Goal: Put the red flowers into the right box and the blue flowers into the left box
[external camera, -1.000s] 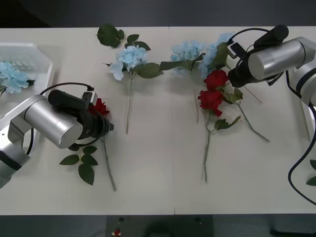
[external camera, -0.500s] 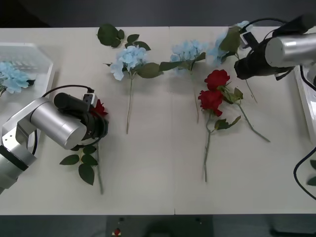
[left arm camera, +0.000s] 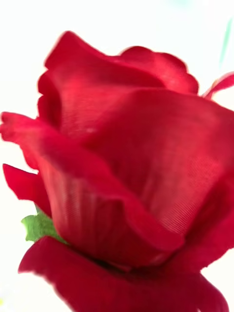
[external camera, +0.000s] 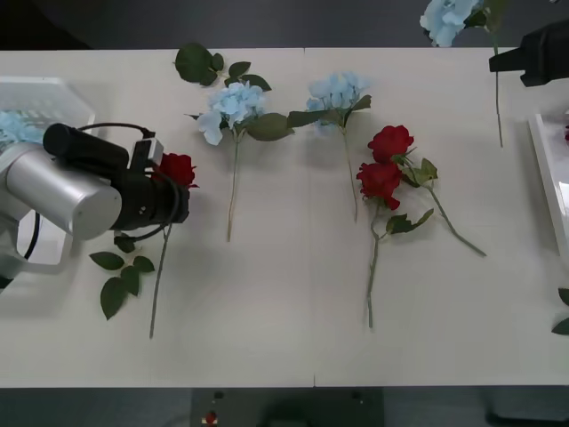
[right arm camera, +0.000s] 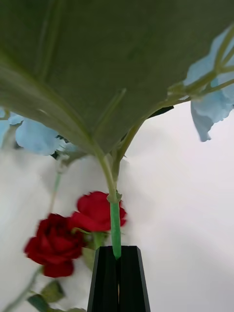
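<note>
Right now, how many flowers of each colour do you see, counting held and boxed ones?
Red flowers: 4, one at the left gripper, two on the table, one partly seen in the right box.
Blue flowers: 4, two on the table, one in the right gripper, one in the left box.
Total: 8.

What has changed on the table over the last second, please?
The right gripper, shut on a blue flower, has lifted it off the table toward the far right. The left gripper has raised a red rose and drawn it leftward. The two roses and two blue flowers mid-table stayed put.
</note>
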Controlling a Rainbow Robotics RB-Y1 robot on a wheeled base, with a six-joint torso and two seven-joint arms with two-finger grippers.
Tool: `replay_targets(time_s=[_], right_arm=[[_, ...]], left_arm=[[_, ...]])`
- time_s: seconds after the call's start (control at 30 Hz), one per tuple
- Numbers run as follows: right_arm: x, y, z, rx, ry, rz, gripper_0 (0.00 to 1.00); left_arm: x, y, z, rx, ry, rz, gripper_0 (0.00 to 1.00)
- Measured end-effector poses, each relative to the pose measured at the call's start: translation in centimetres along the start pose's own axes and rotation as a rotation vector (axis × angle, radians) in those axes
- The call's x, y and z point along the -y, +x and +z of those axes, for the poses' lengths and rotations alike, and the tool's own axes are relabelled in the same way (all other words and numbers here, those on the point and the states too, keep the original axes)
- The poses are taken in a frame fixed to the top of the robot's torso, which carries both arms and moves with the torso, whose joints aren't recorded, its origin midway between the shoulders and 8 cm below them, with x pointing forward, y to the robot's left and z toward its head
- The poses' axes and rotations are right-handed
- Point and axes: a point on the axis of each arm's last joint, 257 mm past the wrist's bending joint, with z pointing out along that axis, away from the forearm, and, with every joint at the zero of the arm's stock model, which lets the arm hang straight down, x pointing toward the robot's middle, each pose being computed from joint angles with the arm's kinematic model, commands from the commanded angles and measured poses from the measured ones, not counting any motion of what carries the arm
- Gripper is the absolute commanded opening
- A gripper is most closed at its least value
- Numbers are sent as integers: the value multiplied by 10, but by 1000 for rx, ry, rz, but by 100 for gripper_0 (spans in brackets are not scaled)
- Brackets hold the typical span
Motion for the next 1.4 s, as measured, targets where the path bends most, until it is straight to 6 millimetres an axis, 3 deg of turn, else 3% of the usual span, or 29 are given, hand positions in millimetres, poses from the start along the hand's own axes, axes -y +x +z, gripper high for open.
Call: replay_targets(time_s=[0.17,0.4,0.6,0.77,0.93,1.13,1.4], right_arm=[[-16,5,-23,97,-96,112,0],[-21,48,-27,178,-161,134,0],[-13,93,-34,180,-152,246,0],[-7,101,-38,182,-136,264,0],[13,120,-38,135,-68,248,0],[40,160,-29,48,36,223,0],[68,213,0,-13,160,247,0]], left_arm=[[27,-46,-47,77,130,-76,0],[73,-96,-89,238,359,-19,0],[114,-120,-115,309,627,-123,0],[131,-126,-129,427,719,135,0],[164,-144,-147,475,884,5,0],[219,-156,-145,650,927,59,0],[296,-124,-119,550,1027,34,0]])
